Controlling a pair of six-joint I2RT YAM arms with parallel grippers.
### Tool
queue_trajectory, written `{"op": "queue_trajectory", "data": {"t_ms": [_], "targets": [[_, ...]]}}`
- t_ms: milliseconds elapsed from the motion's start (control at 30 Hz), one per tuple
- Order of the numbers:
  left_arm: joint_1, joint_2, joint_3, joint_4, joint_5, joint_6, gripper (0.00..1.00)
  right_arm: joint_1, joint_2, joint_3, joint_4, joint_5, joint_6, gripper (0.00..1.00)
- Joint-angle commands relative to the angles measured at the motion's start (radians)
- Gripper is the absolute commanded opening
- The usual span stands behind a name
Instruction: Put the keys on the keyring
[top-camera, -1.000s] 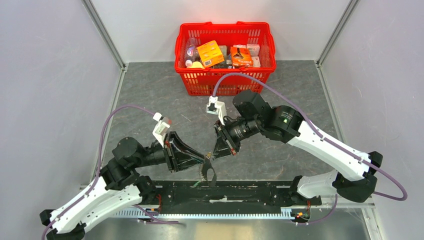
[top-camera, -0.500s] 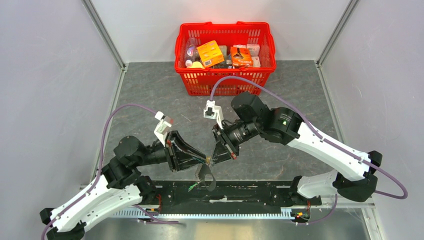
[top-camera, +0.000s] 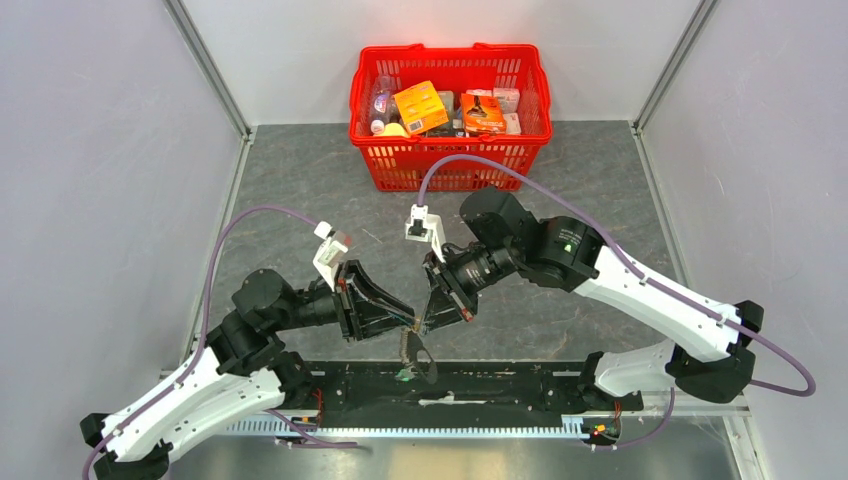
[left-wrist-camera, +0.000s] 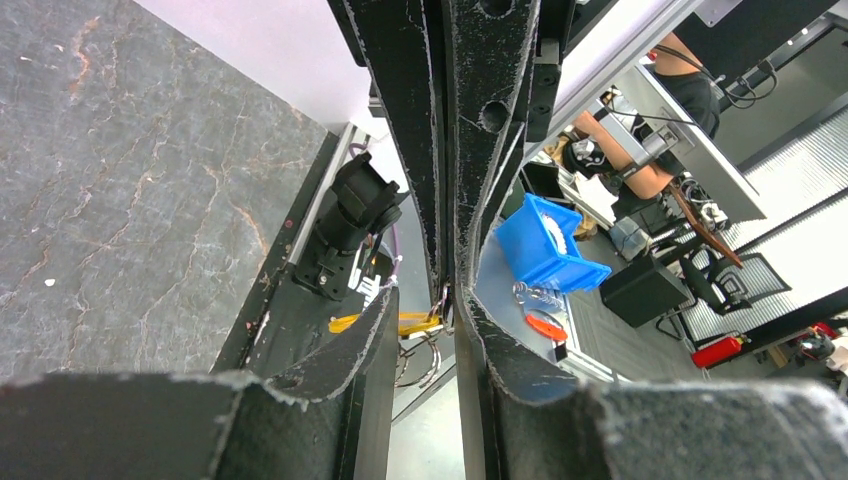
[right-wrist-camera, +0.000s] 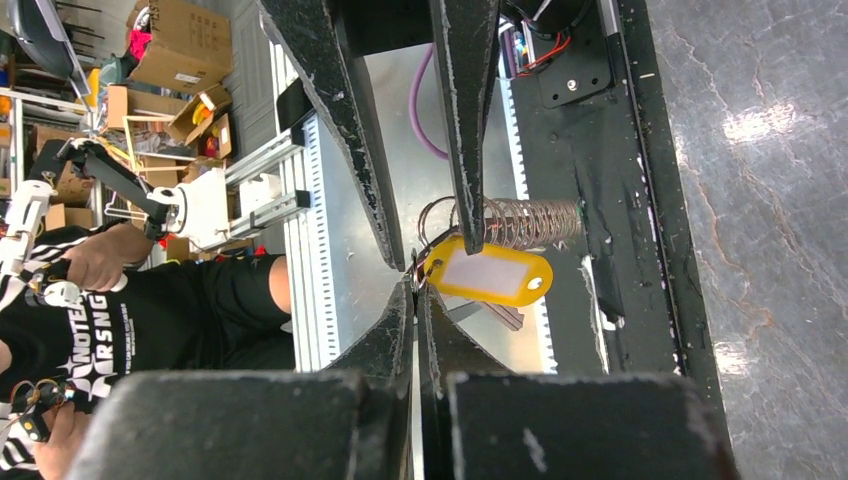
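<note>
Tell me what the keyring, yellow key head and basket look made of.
The keyring: bare grey metal wire, judging by the shiny coiled spring stretch. The yellow key head: likely smooth moulded plastic, uniform colour, white label-like inset. The basket: red plastic, probably, with moulded lattice walls.

Red basket (top-camera: 450, 165) w/ boxes (top-camera: 420, 107), rear

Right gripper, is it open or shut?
Shut: the right gripper's fingertips press together with no gap, right beside the end of the yellow key.
</note>
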Motion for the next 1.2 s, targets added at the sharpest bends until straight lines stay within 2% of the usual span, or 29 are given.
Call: {"op": "queue_trajectory", "data": {"t_ms": [0,367,700,1000,1167], "targets": [[0.001,-0.008,0.035,0.043,0.025,-0.025,0.34,0.004,0.007,0.048,0.003,0.014,-0.028,0.00],[0.001,-0.003,0.034,0.045,0.040,-0.024,0.34,0.003,0.015,0.070,-0.003,0.046,-0.031,0.00],[0.001,-0.005,0.010,0.136,0.102,-0.077,0.33,0.003,0.029,0.097,-0.004,0.048,-0.040,0.00],[0.001,0.015,0.004,0.191,0.174,-0.117,0.21,0.003,0.039,0.116,-0.005,0.055,-0.043,0.00],[0.001,0.025,-0.007,0.217,0.199,-0.136,0.08,0.004,0.039,0.120,-0.006,0.061,-0.045,0.00]]}}
